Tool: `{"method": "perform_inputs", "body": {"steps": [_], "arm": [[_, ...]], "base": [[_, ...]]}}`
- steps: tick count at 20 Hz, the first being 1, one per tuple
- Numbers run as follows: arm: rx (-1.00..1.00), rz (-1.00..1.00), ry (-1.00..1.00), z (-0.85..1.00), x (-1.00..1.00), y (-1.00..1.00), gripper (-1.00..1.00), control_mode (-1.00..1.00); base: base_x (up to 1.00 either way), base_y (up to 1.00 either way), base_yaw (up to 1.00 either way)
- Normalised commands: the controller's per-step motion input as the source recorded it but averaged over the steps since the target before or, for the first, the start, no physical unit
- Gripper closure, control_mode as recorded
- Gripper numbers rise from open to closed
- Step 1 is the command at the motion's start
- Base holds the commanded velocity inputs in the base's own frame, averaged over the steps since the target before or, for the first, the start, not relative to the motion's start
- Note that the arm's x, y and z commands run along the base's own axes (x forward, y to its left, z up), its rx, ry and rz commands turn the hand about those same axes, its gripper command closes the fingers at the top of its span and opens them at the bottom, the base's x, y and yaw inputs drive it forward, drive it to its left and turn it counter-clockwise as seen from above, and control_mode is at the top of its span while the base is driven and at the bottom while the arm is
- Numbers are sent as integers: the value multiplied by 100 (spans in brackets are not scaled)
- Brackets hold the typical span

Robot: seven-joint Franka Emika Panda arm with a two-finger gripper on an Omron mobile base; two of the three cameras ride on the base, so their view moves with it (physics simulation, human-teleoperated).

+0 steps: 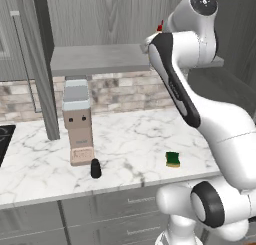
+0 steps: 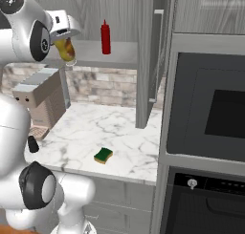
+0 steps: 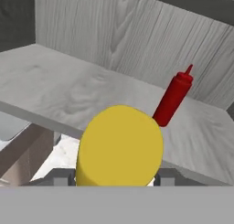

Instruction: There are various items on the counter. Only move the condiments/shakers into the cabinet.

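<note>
Status check, arm raised to cabinet height. I have the gripper (image 2: pixel 67 49) clamped on the yellow bottle (image 3: pixel 119 146); in the hand view the bottle sits between the finger tips and hides most of them. In the right base view the bottle hangs tilted just at the near edge of the shelf board (image 2: pixel 119 54), not yet over it as far as I can judge.

Done so far: the red bottle (image 2: pixel 105 37) stands upright on the shelf board inside the cabinet (image 1: pixel 105 19), toward the back wall. In the hand view it appears beyond and to the right of the yellow bottle, apart from it. I count that as one of three placed.

In hand: the yellow bottle, second of three. My reading is that it needs carrying forward over the board and setting down clear of the red one.

Left: the black shaker (image 1: pixel 95 168) remains on the counter (image 1: pixel 140 139), near its front edge, just in front of the beige appliance (image 1: pixel 78 121).

Not to be moved: the sponge (image 1: pixel 173 159), lying on the counter well right of the shaker, and the appliance.
</note>
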Motion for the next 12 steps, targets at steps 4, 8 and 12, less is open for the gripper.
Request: {"method": "perform_inputs", "body": {"steps": [4, 8, 12], "arm": [[-2, -6, -8, 0, 32, 11, 100, -100], [0, -4, -4, 0, 47, 3, 100, -100], [0, -5, -1, 0, 58, 0, 100, -100]], "base": [[0, 0, 0], [0, 0, 0], [0, 0, 0]]}}
